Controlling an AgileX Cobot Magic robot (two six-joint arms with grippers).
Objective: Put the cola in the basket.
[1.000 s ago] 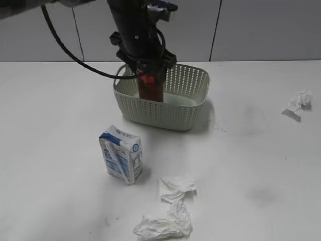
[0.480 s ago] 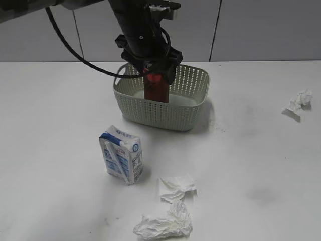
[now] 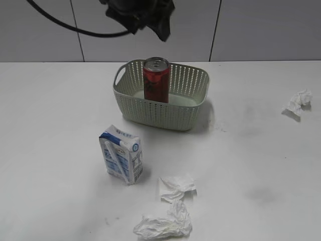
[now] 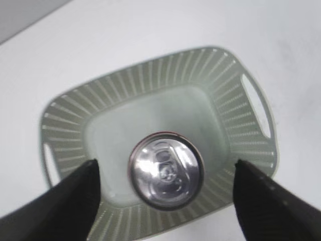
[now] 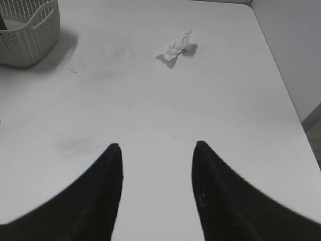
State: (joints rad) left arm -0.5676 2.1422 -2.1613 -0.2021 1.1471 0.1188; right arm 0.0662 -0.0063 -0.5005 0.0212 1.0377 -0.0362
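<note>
Now your cola (image 3: 156, 80) stands upright inside the basket (image 3: 150, 113), left of its centre, silver top above the rim; your left gripper (image 4: 165, 193) hangs above it at the top of the exterior view, jaws spread wide on either side of the can in the wrist view, gripping nothing; your right gripper (image 5: 156, 186) sits open and empty over bare table (image 5: 150, 100); a milk carton (image 3: 122, 161) stands lower left of the basket, crumpled tissues (image 3: 170, 211) near the bottom edge.

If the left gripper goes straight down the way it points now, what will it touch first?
Most likely the silver top of the cola, which stands upright in the basket directly below the open left gripper. Its fingers sit wide of the can, so they might pass beside it.
</note>
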